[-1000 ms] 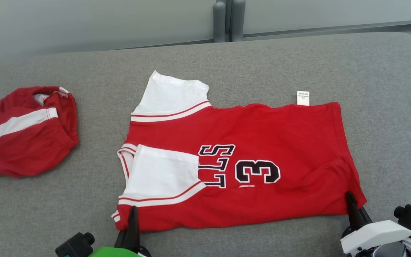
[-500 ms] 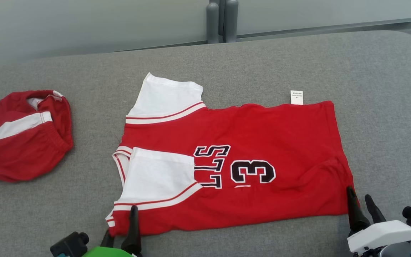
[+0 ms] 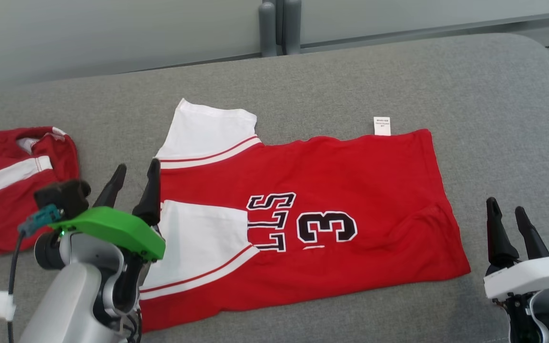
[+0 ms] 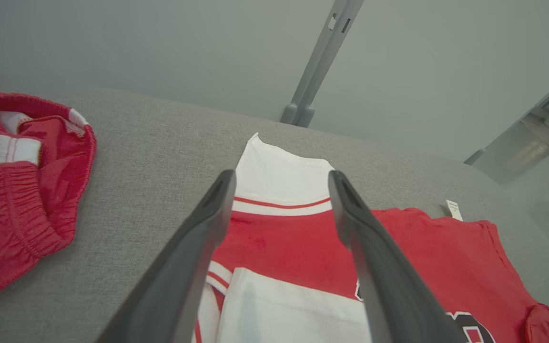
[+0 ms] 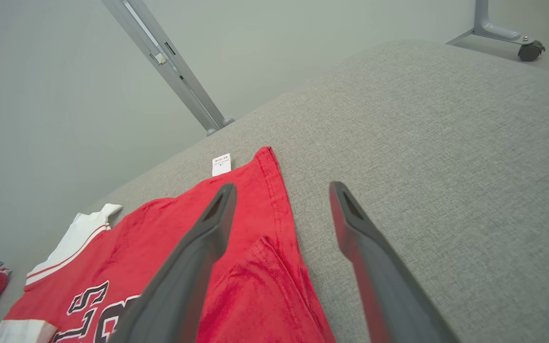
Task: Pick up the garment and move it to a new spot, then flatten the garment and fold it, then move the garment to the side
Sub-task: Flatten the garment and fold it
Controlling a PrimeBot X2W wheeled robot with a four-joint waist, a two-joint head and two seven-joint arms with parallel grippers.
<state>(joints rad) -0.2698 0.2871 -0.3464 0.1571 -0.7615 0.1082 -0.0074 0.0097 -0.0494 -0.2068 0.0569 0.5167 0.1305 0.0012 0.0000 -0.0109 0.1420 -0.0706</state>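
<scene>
The garment [image 3: 312, 181] is a red jersey with white sleeves and a black "3", lying flat on the grey table [image 3: 470, 81] with its near sleeve folded in over the chest. My left gripper [image 3: 137, 166] hovers open above the jersey's left end, beside the collar, with nothing between its fingers. In the left wrist view the left gripper [image 4: 281, 175] frames the far white sleeve of the jersey [image 4: 293, 238]. My right gripper [image 3: 506, 206] stands open just off the jersey's right hem. In the right wrist view the right gripper [image 5: 281, 186] straddles the hem of the jersey [image 5: 169, 247].
A second red garment with a white stripe and an elastic waistband [image 3: 12, 190] lies crumpled at the table's left [image 4: 17, 190]. A grey post [image 3: 279, 24] rises behind the table's far edge. Bare grey cloth stretches to the right of the jersey and behind it.
Both grippers went from shut on the jersey's near edge to open and let it go. The left gripper rose and moved toward the collar; the right one drew off to the right. The camera shifted.
</scene>
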